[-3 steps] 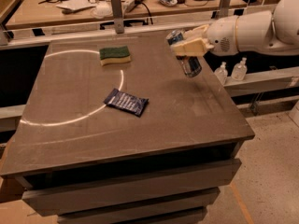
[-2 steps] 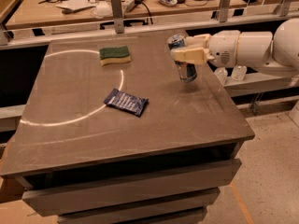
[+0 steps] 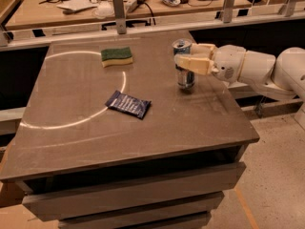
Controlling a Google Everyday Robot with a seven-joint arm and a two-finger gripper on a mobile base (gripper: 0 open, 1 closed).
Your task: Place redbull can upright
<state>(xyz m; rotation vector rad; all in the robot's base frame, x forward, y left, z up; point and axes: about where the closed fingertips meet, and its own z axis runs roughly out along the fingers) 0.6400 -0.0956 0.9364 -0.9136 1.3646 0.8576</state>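
Note:
The redbull can (image 3: 184,75), blue and silver with a silver top, stands upright on the brown table (image 3: 143,128) near its right side. My gripper (image 3: 185,57), cream-coloured on a white arm coming in from the right, is opening on the can around its upper half. The can's base rests on or just at the table surface; I cannot tell whether it touches.
A flat dark blue packet (image 3: 127,104) lies mid-table. A green and yellow sponge (image 3: 116,56) lies at the back. A white arc (image 3: 71,113) is marked on the table. A rail and a cluttered bench (image 3: 119,4) stand behind; the table's right edge is close to the can.
The gripper has lowered the can from a tilted hold above the table to an upright stand at the surface, shifting a little left.

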